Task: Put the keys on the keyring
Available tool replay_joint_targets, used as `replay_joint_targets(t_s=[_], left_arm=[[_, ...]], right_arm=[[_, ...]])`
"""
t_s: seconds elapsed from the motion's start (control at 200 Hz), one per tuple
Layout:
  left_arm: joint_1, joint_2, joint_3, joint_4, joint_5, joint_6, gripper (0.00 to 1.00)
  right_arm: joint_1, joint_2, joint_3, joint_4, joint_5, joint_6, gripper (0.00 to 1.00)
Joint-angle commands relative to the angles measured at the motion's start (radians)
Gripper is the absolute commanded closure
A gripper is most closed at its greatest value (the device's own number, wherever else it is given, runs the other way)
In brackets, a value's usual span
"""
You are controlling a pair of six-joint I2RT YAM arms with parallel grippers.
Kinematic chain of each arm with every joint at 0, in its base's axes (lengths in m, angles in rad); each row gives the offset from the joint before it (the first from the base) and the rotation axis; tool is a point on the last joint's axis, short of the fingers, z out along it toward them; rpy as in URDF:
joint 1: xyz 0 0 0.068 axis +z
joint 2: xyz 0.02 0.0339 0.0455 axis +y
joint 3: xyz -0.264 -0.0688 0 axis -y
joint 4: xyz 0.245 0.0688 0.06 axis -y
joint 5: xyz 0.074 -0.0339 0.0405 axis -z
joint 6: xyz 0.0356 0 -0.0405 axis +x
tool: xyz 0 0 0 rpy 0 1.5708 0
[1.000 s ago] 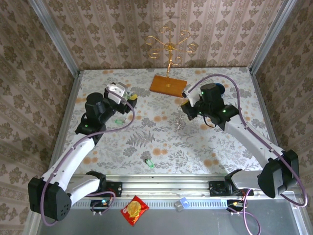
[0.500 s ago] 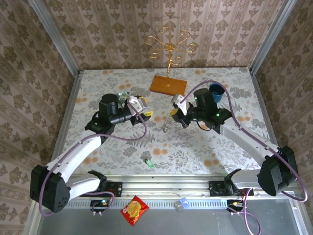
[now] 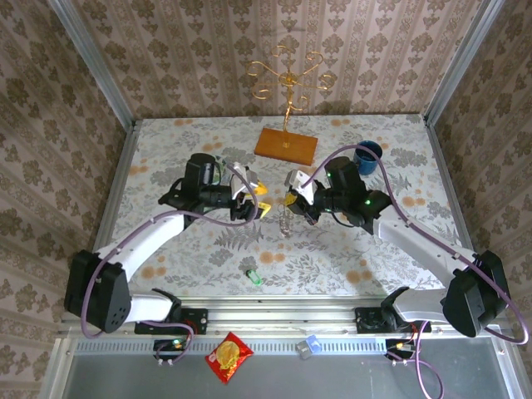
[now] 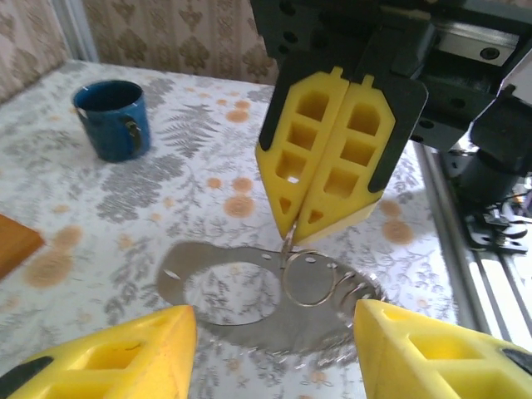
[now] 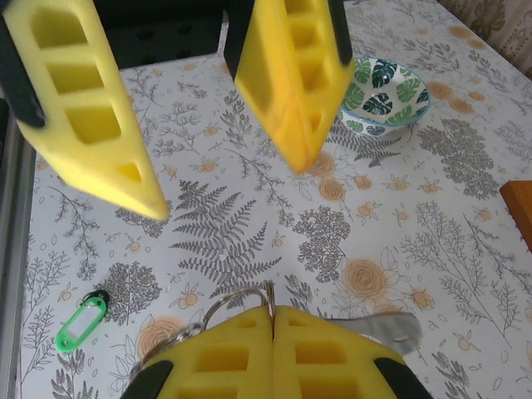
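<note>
My right gripper (image 5: 273,313) is shut on the thin metal keyring (image 5: 237,301), which hangs below it over the table's middle (image 3: 285,224). In the left wrist view the keyring (image 4: 312,281) dangles from those shut fingers (image 4: 320,166), with a flat silvery piece (image 4: 249,320) attached. My left gripper (image 3: 258,204) stands open just left of the ring, its fingertips apart with nothing between them (image 4: 274,312). One green-headed key (image 3: 253,277) lies on the table near the front; the right wrist view shows it at the lower left (image 5: 81,320).
A blue mug (image 3: 366,155) stands at the back right. The green-white bowl (image 5: 386,91) sits beyond the left gripper. A wooden base (image 3: 286,145) with a gold wire stand is at the back centre. A red snack packet (image 3: 229,356) lies off the table's front edge.
The left arm swung right, away from the bowl, to meet the right gripper at the table's middle, its jaws narrowing somewhat. The right gripper carried the keyring leftward.
</note>
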Motion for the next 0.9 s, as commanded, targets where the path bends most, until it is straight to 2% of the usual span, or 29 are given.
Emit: replay_joint_targets(t_s=[0.0,0.235,0.43,0.535,0.895], left_arm=[[-0.013,0.022,0.016,-0.028,0.096,-0.073,0.47],[-0.028,0.090,0.035,-0.062,0.118,-0.080,0.46],[-0.037,0.123,0.059,-0.090,0.187,-0.069,0.54],[-0.040,0.120,0.056,-0.085,0.213,-0.066,0.54],[-0.046,0.114,0.056,-0.100,0.222,-0.061,0.59]], right_arm=[[0.015,-0.025,-0.011,0.052,0.008,-0.022,1.00],[0.031,-0.025,-0.016,0.049,0.026,-0.032,1.00],[0.041,-0.028,-0.018,0.047,0.043,-0.040,1.00],[0.045,-0.027,-0.019,0.053,0.048,-0.042,1.00],[0.055,-0.019,-0.019,0.078,0.066,-0.039,1.00]])
